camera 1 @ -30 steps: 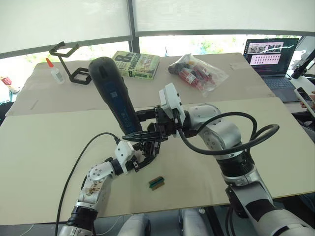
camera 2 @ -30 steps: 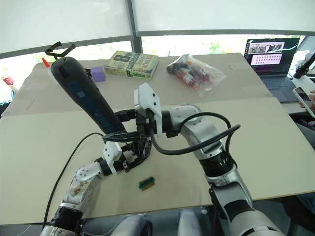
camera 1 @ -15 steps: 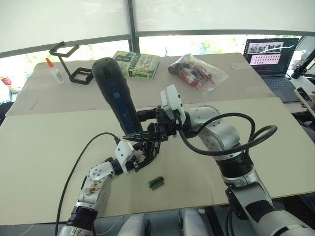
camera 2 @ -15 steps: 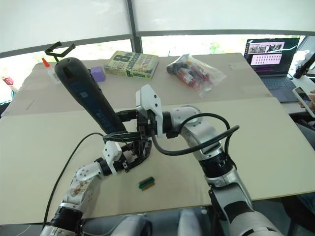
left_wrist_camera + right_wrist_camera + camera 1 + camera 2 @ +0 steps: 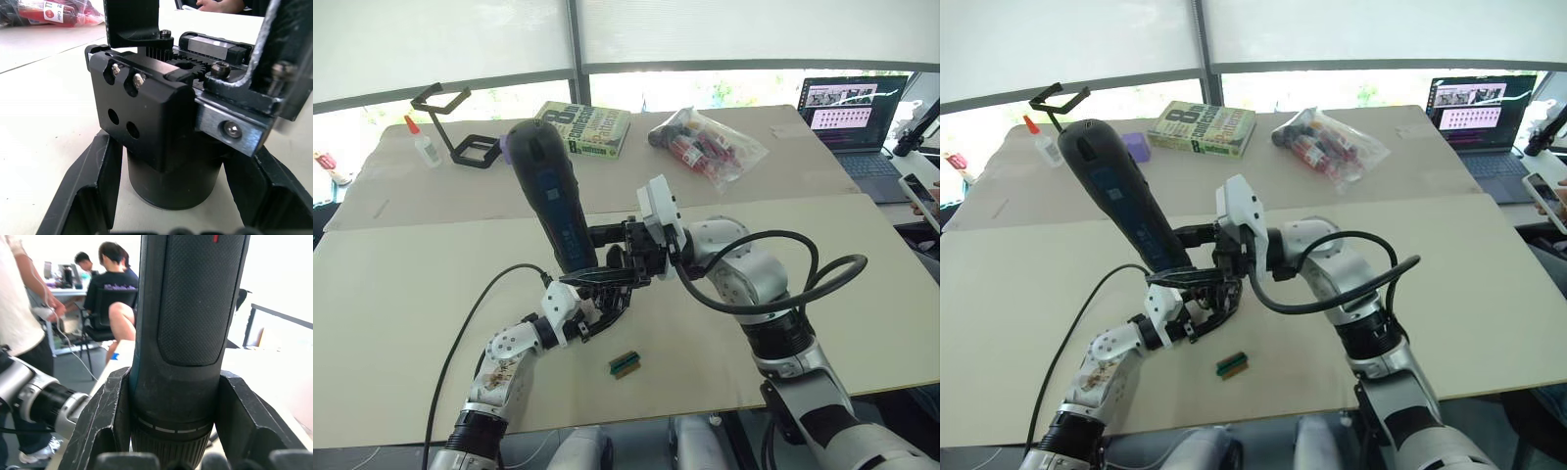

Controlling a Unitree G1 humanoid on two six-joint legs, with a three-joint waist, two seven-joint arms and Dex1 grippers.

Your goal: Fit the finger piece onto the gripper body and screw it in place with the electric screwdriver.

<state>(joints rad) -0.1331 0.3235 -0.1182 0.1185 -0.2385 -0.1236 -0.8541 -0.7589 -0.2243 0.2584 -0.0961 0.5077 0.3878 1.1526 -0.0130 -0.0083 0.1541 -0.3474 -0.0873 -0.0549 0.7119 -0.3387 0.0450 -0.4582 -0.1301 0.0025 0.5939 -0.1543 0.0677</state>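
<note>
The electric screwdriver (image 5: 553,206) is a thick dark pen-shaped tool leaning up and to the left, and my right gripper (image 5: 173,431) is shut on its lower barrel (image 5: 190,308). Its lower end comes down over the gripper body (image 5: 607,294), with the bit hidden. The body stands on the table on its round black base (image 5: 171,166), and my left gripper (image 5: 176,196) is shut around that base. A black block with two screw heads and two empty holes (image 5: 139,110) sits against the body's toothed rail. I cannot tell whether this block is the finger piece.
A small green-and-brown block (image 5: 625,363) lies near the front edge. Along the far side of the table are a glue bottle (image 5: 423,144), a black frame (image 5: 460,127), a purple block (image 5: 1134,147), a book (image 5: 587,127), a clear bag (image 5: 710,142) and a laptop (image 5: 847,122). A black cable (image 5: 475,313) trails along my left arm.
The right gripper has carried the screwdriver slightly right and down, and the tool now stands more upright over the gripper body. The left gripper and the body have stayed put.
</note>
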